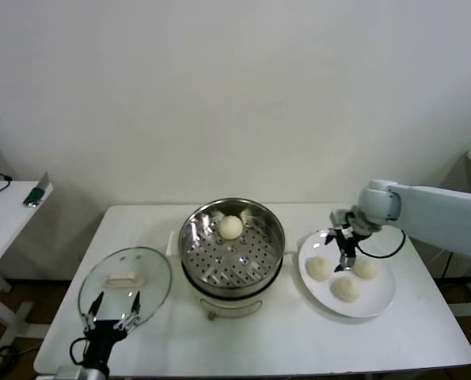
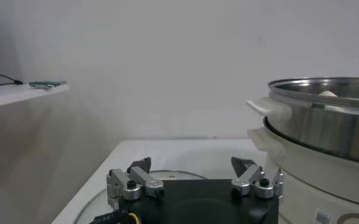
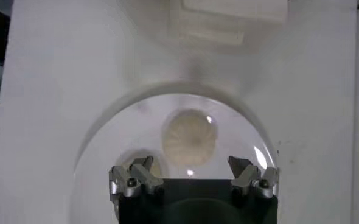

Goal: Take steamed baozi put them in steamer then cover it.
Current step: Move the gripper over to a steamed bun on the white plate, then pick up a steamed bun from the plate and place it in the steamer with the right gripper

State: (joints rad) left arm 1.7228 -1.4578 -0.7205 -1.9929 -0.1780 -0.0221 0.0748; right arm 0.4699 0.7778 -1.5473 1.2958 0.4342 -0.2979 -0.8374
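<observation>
The steamer (image 1: 255,257) stands mid-table with one baozi (image 1: 231,227) at the back of its perforated floor. Three more baozi (image 1: 318,267) (image 1: 346,288) (image 1: 365,268) lie on a white plate (image 1: 377,299) to its right. My right gripper (image 1: 344,241) hovers open over the plate's far left part. In the right wrist view the right gripper (image 3: 191,167) is open just above a baozi (image 3: 190,137). The cover (image 1: 152,273) lies flat on the table left of the steamer. My left gripper (image 1: 112,310) is open and empty at the cover's near edge (image 2: 191,165).
A white side table (image 1: 1,218) with a green object (image 1: 37,192) stands at the far left. The left wrist view shows the steamer wall (image 2: 325,119) and its white pot base (image 2: 313,176) close on one side. The main table's front edge is just behind the left gripper.
</observation>
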